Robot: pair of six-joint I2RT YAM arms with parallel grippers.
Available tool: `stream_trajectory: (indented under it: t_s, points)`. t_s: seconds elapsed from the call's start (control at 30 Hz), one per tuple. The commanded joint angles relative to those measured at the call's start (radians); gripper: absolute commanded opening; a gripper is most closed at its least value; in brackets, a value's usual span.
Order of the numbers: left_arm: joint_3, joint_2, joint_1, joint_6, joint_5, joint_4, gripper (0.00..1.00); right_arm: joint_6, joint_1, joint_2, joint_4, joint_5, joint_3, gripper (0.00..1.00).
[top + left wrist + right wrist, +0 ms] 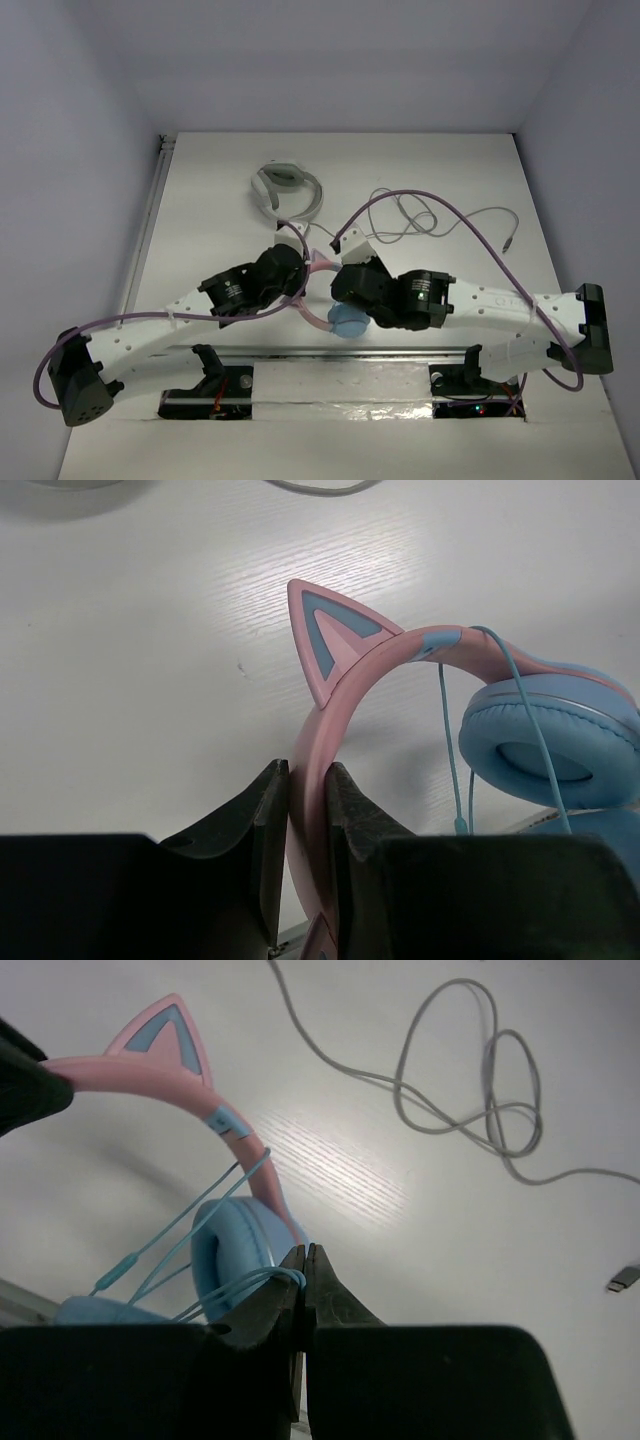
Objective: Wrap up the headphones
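Observation:
The headphones have a pink headband (pixel 345 685) with a cat ear (pixel 325 640), light-blue ear cups (pixel 550 745) and a thin blue cable (pixel 443 740). They hang between my two arms near the table's front edge, with one ear cup (pixel 348 321) showing in the top view. My left gripper (pixel 308 772) is shut on the headband. My right gripper (pixel 306 1253) is shut on a loop of the cable (pixel 255 1285) just beside an ear cup (pixel 228 1250). Several cable strands run up to the headband (pixel 150 1075).
A grey-white headset (pixel 286 190) lies at the back of the table. Its loose grey cable (pixel 440 222) curls to the right and also shows in the right wrist view (pixel 480 1110), ending in a plug (pixel 622 1280). A metal rail (pixel 400 351) runs along the front edge.

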Motion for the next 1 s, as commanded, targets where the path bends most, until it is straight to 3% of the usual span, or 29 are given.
stream_trajectory:
  t_s: [0.0, 0.17, 0.43, 0.63, 0.73, 0.83, 0.97]
  points:
    - [0.066, -0.038, -0.003, 0.072, 0.117, 0.001, 0.00, -0.069, -0.029, -0.009, 0.082, 0.107, -0.013, 0.00]
    - [0.072, -0.028, -0.003, 0.143, 0.157, 0.009, 0.00, -0.114, -0.072, -0.012, 0.159, 0.180, -0.051, 0.00]
    - [0.083, -0.067, -0.003, 0.181, 0.254, 0.045, 0.00, -0.120, -0.115, -0.004, 0.281, 0.127, -0.146, 0.00]
    - [0.089, -0.092, -0.003, 0.181, 0.232, 0.028, 0.00, -0.115, -0.143, -0.006, 0.332, 0.088, -0.137, 0.00]
    - [0.091, -0.123, -0.003, 0.155, 0.228, 0.054, 0.00, -0.072, -0.143, 0.001, 0.308, 0.003, -0.132, 0.11]
    - [0.092, -0.136, -0.003, 0.126, 0.212, 0.071, 0.00, -0.023, -0.143, -0.016, 0.273, -0.031, -0.135, 0.42]
    - [0.091, -0.138, 0.018, 0.102, 0.205, 0.096, 0.00, -0.003, -0.152, -0.105, 0.257, -0.092, -0.164, 0.62]
